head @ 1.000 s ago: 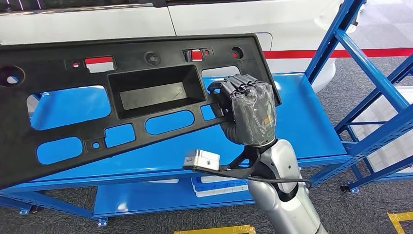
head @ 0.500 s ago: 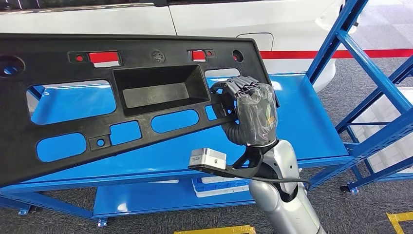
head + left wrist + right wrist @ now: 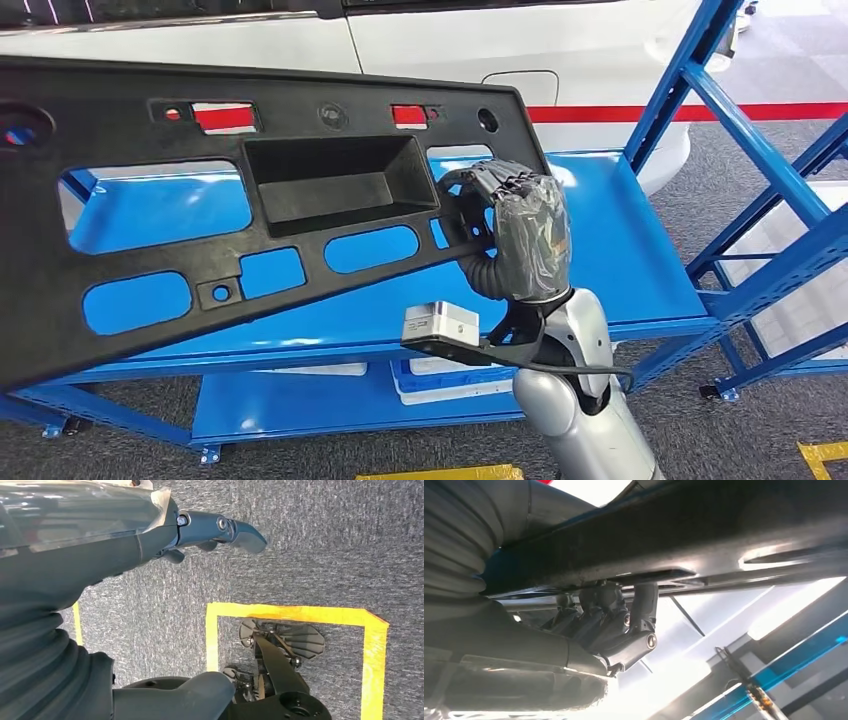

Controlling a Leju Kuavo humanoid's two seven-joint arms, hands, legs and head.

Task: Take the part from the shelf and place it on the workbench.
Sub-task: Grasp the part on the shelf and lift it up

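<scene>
I'm holding the part (image 3: 250,210), a long black plastic panel with cut-outs and a rectangular recess in the middle, up in the air with my right hand (image 3: 520,235). The hand is gripping the panel at its right end, fingers (image 3: 500,183) curling over the panel's edge and through one of its openings, thumb side underneath. The hand is wrapped in clear film. The panel is tilting, its right end sitting higher than the lower-left edge, and it's spanning most of the head view from the left border to just past the hand. In the right wrist view the dark fingers (image 3: 624,625) are closing tight against the underside of the part (image 3: 704,530), touching it.

The part is hovering in front of the blue shelf (image 3: 620,250), whose flat top deck is showing through the panel's cut-outs. I can't tell whether the far left end is touching anything, since it runs off the frame. A white vehicle body with a red band stretched in front of it is sitting behind the shelf. Blue rack uprights (image 3: 760,150) are standing to the right.

My left hand (image 3: 150,540) is hanging down over grey carpet (image 3: 320,545) with a yellow tape outline (image 3: 295,612). One finger (image 3: 240,532) is sticking out straight and nothing is in the hand; how far apart the other fingers are I can't tell.
</scene>
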